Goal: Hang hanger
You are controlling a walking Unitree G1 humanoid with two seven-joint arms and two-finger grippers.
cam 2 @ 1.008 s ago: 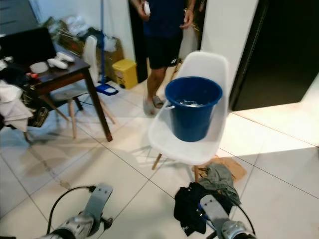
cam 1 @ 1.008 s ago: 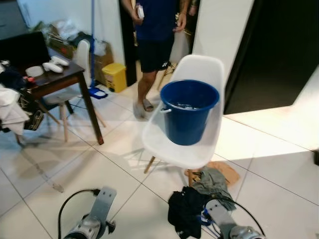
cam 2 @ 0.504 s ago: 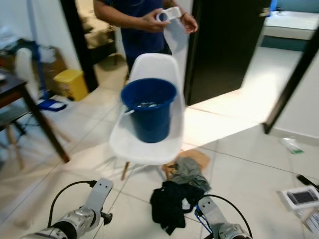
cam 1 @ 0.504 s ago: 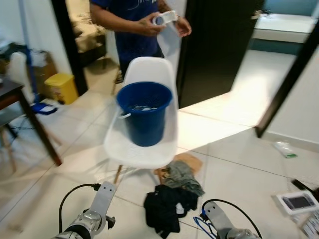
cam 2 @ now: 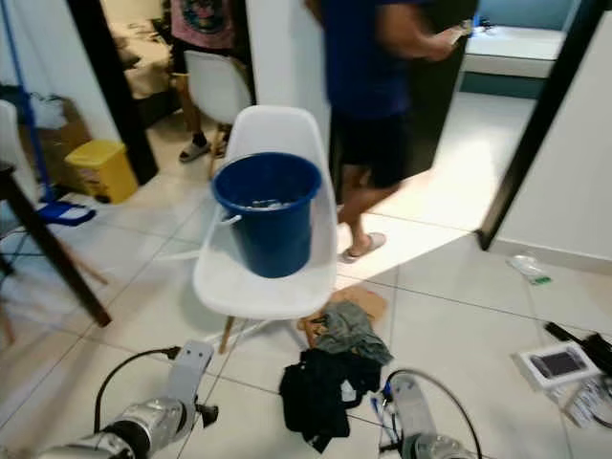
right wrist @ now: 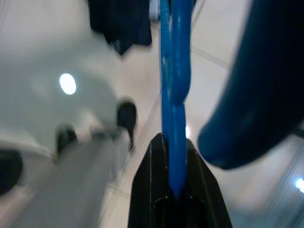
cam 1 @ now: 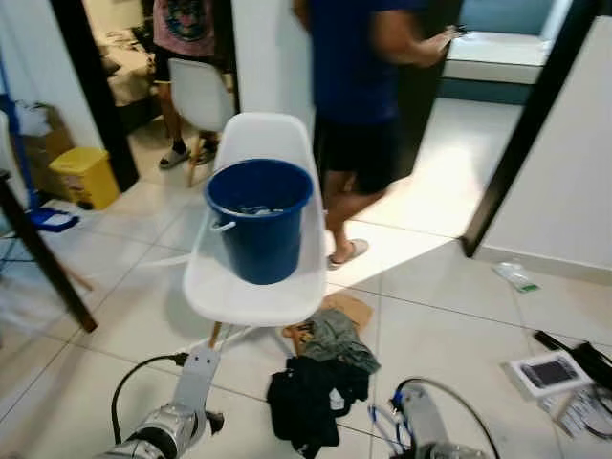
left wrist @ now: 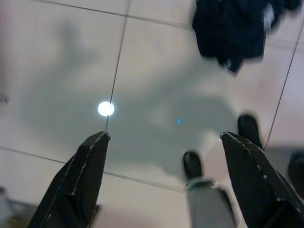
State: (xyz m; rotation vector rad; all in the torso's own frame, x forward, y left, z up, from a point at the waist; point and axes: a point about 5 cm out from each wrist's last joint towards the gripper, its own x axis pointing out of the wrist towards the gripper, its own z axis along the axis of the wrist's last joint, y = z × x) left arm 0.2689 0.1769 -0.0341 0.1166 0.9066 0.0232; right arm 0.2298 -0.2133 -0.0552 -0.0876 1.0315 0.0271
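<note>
Tile floor (cam 1: 449, 335) w/ clothes pile (cam 1: 316, 387), white chair (cam 1: 253, 277).

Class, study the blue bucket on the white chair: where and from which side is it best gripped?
Grip the blue bucket by its open top rim, from above: it stands upright and the white chair shell rises behind it. Its handle hangs low, probably harder to catch.

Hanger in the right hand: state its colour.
Blue; the hanger shows best in the right wrist view.

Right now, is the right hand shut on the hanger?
Shut. In the right wrist view, both black fingers press against the blue hanger between them.
</note>
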